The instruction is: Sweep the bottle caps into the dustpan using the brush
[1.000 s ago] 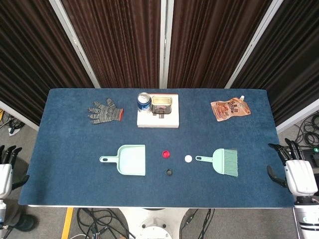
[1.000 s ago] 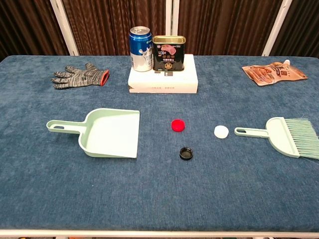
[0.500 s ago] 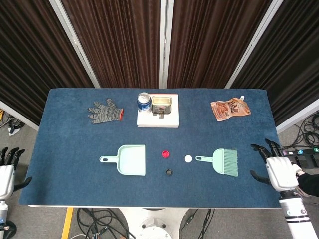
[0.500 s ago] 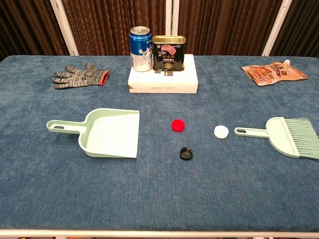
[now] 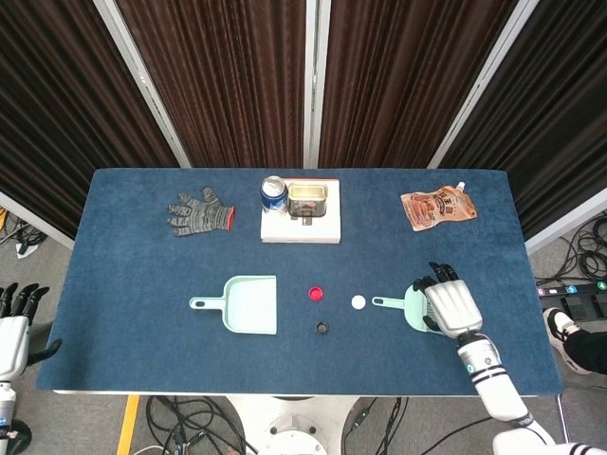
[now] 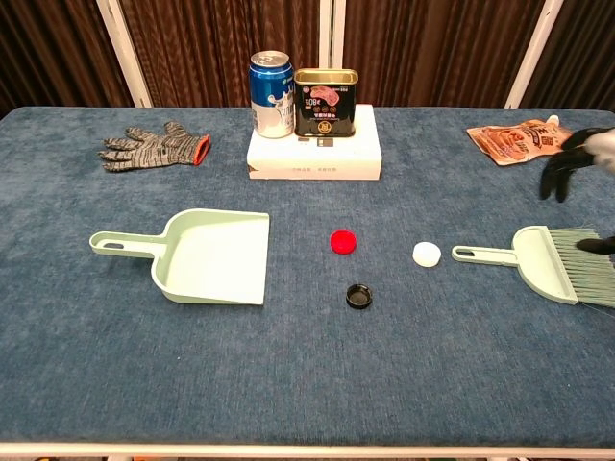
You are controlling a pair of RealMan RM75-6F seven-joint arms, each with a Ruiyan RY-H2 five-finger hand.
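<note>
A mint-green dustpan (image 5: pixel 248 305) (image 6: pixel 211 256) lies left of centre with its mouth facing right. Right of it lie a red cap (image 5: pixel 316 293) (image 6: pixel 342 241), a black cap (image 5: pixel 322 328) (image 6: pixel 358 296) and a white cap (image 5: pixel 358 301) (image 6: pixel 427 254). The mint brush (image 5: pixel 394 304) (image 6: pixel 548 261) lies further right, handle pointing at the white cap. My right hand (image 5: pixel 450 305) (image 6: pixel 579 154) hovers over the brush head with fingers spread, holding nothing, and hides most of the bristles in the head view. My left hand (image 5: pixel 13 327) hangs open off the table's left edge.
At the back stand a grey glove (image 5: pixel 199 212), a white box (image 5: pixel 300 227) carrying a blue can (image 5: pixel 274 192) and a square tin (image 5: pixel 307 200), and an orange pouch (image 5: pixel 437 207). The table's front edge runs well below the caps.
My right hand has come in from beyond the table's right edge, moving left until it is above the brush head. The left hand has barely shifted. Caps, brush and dustpan have not moved.
</note>
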